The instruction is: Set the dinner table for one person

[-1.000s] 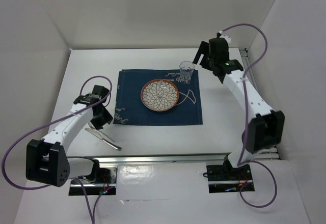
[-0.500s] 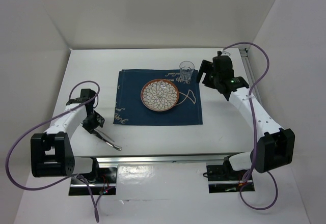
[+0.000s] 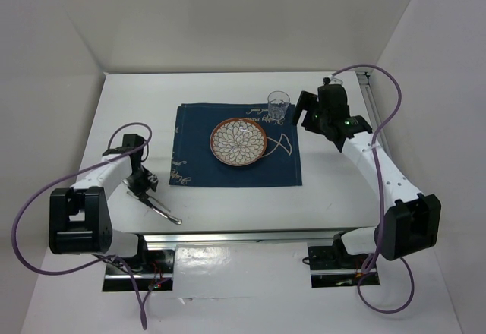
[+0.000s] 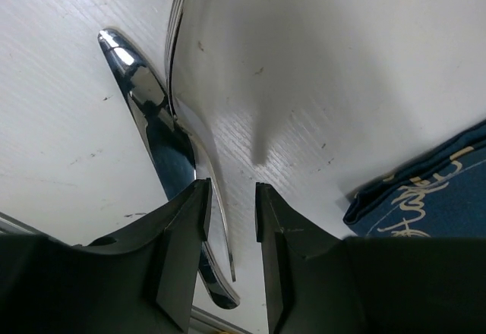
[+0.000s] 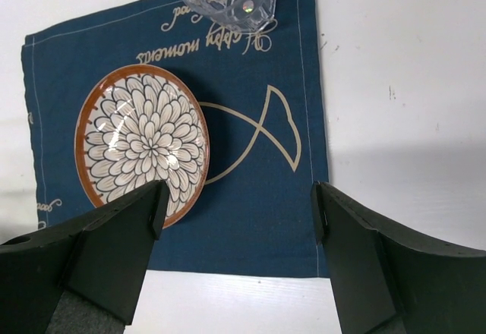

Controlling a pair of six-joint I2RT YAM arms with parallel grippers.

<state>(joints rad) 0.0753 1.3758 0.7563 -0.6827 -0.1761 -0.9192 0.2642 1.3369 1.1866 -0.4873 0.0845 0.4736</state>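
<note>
On the white dinner table (image 3: 334, 190) lies a navy placemat (image 3: 288, 168) with a flower-patterned plate (image 3: 238, 141) and a clear glass (image 3: 278, 106) on it. Two chrome cutlery pieces (image 3: 161, 209) lie side by side left of the mat. My left gripper (image 3: 140, 184) hangs low over their far end. In the left wrist view its jaws (image 4: 231, 197) stand partly apart, with the thin cutlery piece (image 4: 209, 190) running through the gap and the broader one (image 4: 156, 129) under the left finger. My right gripper (image 3: 310, 112) (image 5: 239, 197) is wide open above the mat's right edge, holding nothing.
An aluminium rail (image 3: 243, 235) runs along the table's near edge, close to the cutlery's near tip. White walls enclose the table at the back and both sides. The placemat's corner (image 4: 425, 197) lies just right of the left gripper.
The left gripper swung left and down onto the cutlery's far end and its jaws narrowed. The right arm came forward from behind the glass, then held still.
</note>
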